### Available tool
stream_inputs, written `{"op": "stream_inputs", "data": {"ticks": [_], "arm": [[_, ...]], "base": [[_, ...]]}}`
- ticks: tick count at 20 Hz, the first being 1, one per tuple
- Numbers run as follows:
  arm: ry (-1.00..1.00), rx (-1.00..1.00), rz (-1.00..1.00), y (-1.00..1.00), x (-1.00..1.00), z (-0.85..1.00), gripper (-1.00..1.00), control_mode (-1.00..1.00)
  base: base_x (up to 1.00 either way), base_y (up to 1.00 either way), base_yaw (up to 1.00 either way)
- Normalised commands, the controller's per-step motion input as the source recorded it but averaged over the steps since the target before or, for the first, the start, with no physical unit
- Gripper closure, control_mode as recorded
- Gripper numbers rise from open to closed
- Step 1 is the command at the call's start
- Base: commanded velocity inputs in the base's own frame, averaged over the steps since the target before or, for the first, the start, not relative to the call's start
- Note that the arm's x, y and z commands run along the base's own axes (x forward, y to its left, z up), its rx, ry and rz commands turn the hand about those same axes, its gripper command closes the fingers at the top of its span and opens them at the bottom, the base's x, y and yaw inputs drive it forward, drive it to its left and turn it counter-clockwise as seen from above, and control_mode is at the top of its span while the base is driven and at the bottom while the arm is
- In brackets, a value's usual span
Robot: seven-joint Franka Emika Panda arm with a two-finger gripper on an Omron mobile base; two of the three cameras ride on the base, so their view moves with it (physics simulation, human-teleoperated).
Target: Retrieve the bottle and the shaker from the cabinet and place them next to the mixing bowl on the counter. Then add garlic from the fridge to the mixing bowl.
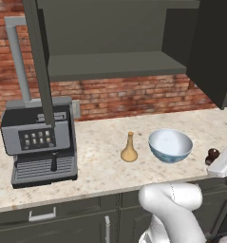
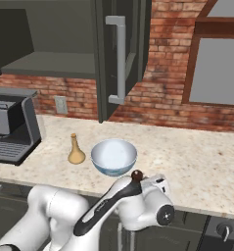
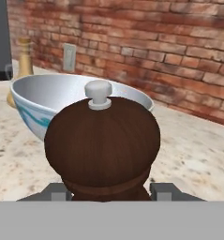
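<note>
On the counter point(image 1: 100, 156) the gripper point(image 3: 107, 191) holds the shaker point(image 3: 102, 145) between its jaws, at the bowl's point(image 1: 170, 145) three o'clock, ready to set down.

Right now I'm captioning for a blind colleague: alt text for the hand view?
A dark brown shaker sits between the gripper fingers, close up. Behind it are the mixing bowl, the bottle and a brick wall.

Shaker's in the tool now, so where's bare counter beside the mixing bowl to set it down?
Bare counter lies right of the mixing bowl, toward the window. Left is tighter: the bottle stands close beside the bowl, coffee machine beyond. The tool holds the shaker at the bowl's near side.
</note>
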Motion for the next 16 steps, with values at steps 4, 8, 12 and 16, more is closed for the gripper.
{"op": "stream_inputs", "data": {"ticks": [4, 8, 12, 16], "arm": [[0.02, 0.04, 0.18, -0.06, 0.32, -0.17, 1.0, -1.0], [0.0, 0.0, 0.18, 0.0, 0.36, -0.36, 1.0, -1.0], [-0.01, 0.0, 0.18, 0.0, 0.4, -0.49, 1.0, -1.0], [0.0, 0.0, 0.18, -0.02, 0.44, -0.42, 1.0, -1.0]], "base": [[0.0, 0.0, 0.0], [0.0, 0.0, 0.0], [0.0, 0.0, 0.0], [0.0, 0.0, 0.0]]}}
